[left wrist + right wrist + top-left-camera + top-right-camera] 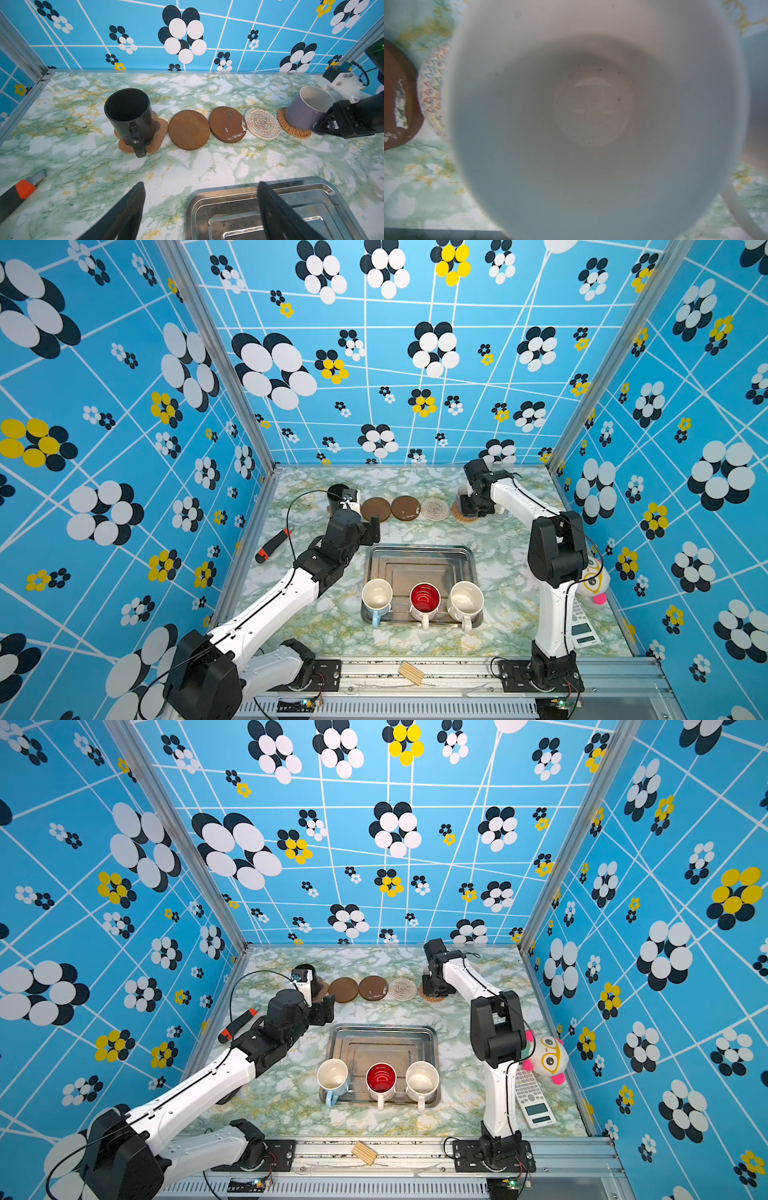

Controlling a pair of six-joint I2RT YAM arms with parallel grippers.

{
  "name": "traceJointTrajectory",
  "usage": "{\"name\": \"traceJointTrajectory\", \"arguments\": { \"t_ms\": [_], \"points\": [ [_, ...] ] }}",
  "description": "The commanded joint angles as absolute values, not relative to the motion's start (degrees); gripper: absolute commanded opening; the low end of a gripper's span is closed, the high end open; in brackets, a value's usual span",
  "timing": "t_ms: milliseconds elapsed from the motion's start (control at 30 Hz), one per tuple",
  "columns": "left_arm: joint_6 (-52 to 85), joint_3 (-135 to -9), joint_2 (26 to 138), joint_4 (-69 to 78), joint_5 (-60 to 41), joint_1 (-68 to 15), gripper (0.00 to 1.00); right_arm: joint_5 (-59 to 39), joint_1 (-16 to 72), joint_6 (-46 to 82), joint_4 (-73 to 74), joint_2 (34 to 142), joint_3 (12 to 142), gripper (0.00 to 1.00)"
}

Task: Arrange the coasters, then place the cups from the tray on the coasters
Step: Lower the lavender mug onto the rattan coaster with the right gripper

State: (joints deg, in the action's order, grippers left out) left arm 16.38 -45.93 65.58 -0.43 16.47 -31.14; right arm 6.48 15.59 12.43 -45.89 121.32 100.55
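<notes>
Both top views show the shiny steel tray holding three mugs, waiting for the bare coasters beyond. Left wrist view: left gripper, fingers spread and empty, over the tray; black mug on the brown paw-shaped mat; right gripper pinching the lavender mug on the woven rattan disc, seemingly settling it. Right wrist view: its pale inside.

My left claw has matt black plastic fingers, and the steel tray shines. The black mug and lavender mug look like smooth ceramic. The paw coaster is grainy cork, the two discs smooth wood, one flaked white, beside a woven rope coaster and a coiled rattan coaster.
</notes>
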Motion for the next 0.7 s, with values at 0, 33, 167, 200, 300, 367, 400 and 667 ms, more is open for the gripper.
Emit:
{"name": "traceJointTrajectory", "arguments": {
  "t_ms": [0, 33, 167, 200, 300, 367, 400, 667],
  "points": [
    [15.53, -47.11, 65.92, -0.62, 16.52, -30.85, 0.85, 6.11, 15.11, 13.01, -43.51, 121.1, 100.41, 0.0],
    [15.51, -47.11, 65.92, -0.67, 16.52, -30.85, 0.85, 6.08, 15.07, 13.01, -43.51, 121.1, 100.35, 0.0],
    [15.47, -47.11, 65.83, -0.7, 16.52, -30.85, 0.85, 5.89, 15.1, 13.14, -43.35, 121.33, 100.17, 0.0],
    [15.51, -47.11, 65.83, -0.7, 16.52, -30.8, 0.85, 5.77, 15.11, 13.18, -43.34, 121.45, 100.19, 0.0],
    [15.51, -47.11, 65.83, -0.79, 16.53, -30.76, 0.85, 5.52, 15.12, 13.23, -43.33, 121.72, 100.28, 0.0],
    [15.55, -47.11, 65.83, -0.79, 16.45, -30.76, 0.85, 5.5, 15.09, 13.27, -43.33, 121.84, 100.35, 0.0],
    [15.56, -47.11, 65.83, -0.79, 16.52, -30.72, 0.85, 5.47, 15.07, 13.27, -43.33, 121.83, 100.3, 0.0],
    [15.56, -47.11, 65.66, -0.88, 16.5, -30.76, 0.85, 5.47, 14.93, 13.47, -43.51, 121.57, 100.13, 0.0]
  ]
}}
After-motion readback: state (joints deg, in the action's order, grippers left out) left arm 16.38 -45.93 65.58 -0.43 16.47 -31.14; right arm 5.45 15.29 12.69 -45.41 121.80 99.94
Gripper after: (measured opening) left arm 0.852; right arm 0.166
